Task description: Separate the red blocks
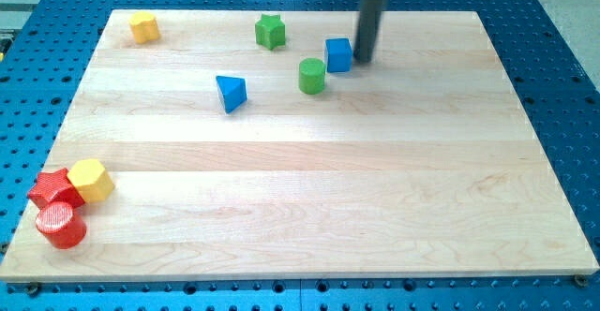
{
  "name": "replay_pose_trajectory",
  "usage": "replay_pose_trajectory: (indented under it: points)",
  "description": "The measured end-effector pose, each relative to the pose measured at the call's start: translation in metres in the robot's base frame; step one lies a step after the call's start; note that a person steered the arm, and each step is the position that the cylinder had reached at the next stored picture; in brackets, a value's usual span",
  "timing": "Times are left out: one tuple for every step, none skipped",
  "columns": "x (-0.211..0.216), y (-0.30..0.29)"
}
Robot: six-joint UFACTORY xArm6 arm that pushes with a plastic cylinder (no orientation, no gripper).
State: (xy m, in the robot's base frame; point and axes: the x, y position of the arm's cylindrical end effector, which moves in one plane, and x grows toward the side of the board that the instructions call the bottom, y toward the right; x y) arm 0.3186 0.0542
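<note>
**Op:** Two red blocks, both at the view's bottom left corner of the surface (300, 208). Red star (52, 188) sits just above the red cylinder (61, 225); they look to be touching, and the cylinder covers the star's lower edge.

**Eng:** Anything else down there?

**Op:** A yellow hexagonal block (91, 180), pressed against the star's right side.

**Eng:** Where's the rod?

**Op:** My tip (362, 61) is near the view's top, just right of the blue cube (338, 54). Can't tell if it's touching. Well apart from the reds. The rod's upper end is cut off by the frame.

**Eng:** Claw state?

**Op:** No claw on this rig, only the rod, so nothing is held.

**Eng:** Other blocks?

**Op:** Green cylinder (312, 75) just below-left of the cube, green star (270, 32) near the top, blue triangle (231, 93) mid-left, a second yellow block (144, 27) top left, shape unclear.
</note>
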Motion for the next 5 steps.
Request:
replay_pose_trajectory:
  points:
    - [0.051, -0.11]
    - [0.052, -0.062]
    - [0.077, -0.024]
    - [0.101, -0.03]
    - [0.18, -0.063]
